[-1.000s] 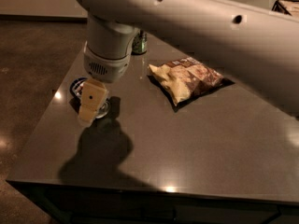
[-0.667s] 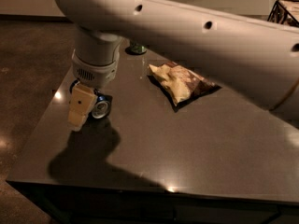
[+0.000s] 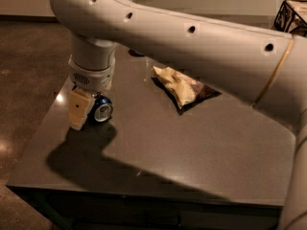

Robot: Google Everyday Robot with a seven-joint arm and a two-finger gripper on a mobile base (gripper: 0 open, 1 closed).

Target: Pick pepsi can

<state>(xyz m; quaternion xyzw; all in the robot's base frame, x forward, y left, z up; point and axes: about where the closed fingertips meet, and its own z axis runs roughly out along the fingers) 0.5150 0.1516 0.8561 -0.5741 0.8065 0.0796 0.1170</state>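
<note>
Blue pepsi can (image 3: 102, 110) on side, against gripper (image 3: 87, 115) low over table (image 3: 192, 147).

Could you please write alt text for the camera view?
The robot's gripper is low at the pepsi can, which lies on its side near the left edge of the dark table. A crumpled chip bag lies further right.
</note>
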